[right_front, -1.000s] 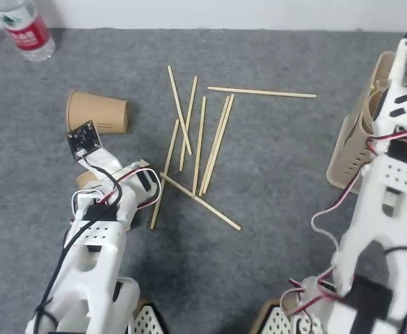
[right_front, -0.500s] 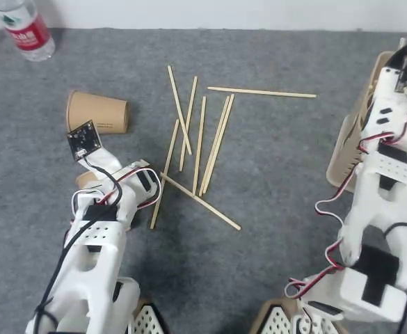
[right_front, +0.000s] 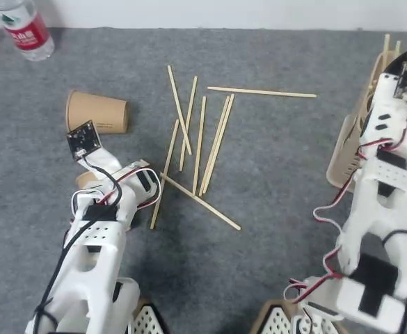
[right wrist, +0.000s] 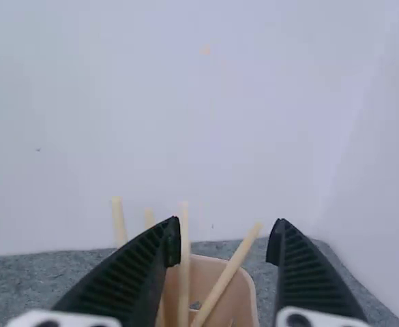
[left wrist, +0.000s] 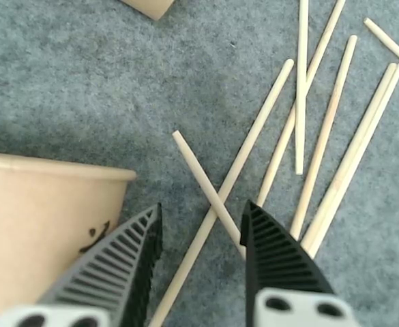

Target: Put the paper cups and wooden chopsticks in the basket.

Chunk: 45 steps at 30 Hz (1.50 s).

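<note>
Several wooden chopsticks [right_front: 202, 139] lie scattered on the grey carpet mid-table. One paper cup [right_front: 97, 113] lies on its side at the left. A second cup [left wrist: 42, 225] sits right beside my left gripper [left wrist: 202, 212], which hangs open low over two crossed chopsticks [left wrist: 213, 197]. The beige basket [right_front: 349, 149] stands at the right edge with a few chopsticks [right_front: 396, 47] sticking up from its far end. My right gripper [right wrist: 223, 262] is open above the basket [right wrist: 243, 300], with the upright chopsticks [right wrist: 184, 252] just beyond its fingers.
A plastic water bottle [right_front: 24, 28] lies at the far left corner. A white wall runs along the table's far side. Open carpet lies between the chopstick pile and the basket, and in front of the pile.
My right arm has stayed over the basket and its gripper has come down. Chopsticks now show standing at the basket's far end. The left arm has not moved.
</note>
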Each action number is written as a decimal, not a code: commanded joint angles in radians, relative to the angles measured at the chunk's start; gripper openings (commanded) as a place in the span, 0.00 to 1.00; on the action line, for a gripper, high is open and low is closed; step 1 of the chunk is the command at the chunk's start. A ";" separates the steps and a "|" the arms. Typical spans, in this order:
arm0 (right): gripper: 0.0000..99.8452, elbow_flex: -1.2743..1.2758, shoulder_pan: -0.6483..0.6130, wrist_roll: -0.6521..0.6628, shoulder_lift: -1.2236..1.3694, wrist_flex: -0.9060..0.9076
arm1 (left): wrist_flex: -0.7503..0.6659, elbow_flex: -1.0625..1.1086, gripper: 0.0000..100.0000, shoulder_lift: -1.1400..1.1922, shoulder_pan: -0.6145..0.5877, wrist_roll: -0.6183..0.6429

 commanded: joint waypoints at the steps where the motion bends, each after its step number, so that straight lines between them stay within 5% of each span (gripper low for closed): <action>1: 0.21 0.048 -0.021 -0.008 -0.182 0.022 | -0.026 -0.002 0.18 -0.006 0.009 0.000; 11: 0.22 0.071 -0.331 -0.005 -0.785 0.759 | -0.021 -0.002 0.18 -0.006 0.008 0.002; 18: 0.22 0.161 -0.518 -0.009 -0.903 1.081 | -0.020 -0.001 0.18 -0.005 0.008 0.002; 29: 0.21 0.804 -0.593 -0.055 -0.903 0.532 | -0.020 -0.002 0.18 -0.006 0.009 0.006; 34: 0.21 0.945 -0.730 -0.012 -0.905 0.460 | -0.023 -0.004 0.18 -0.006 0.009 0.008; 45: 0.21 0.950 -0.685 0.020 -0.905 0.456 | 0.003 -0.010 0.18 -0.008 0.003 0.008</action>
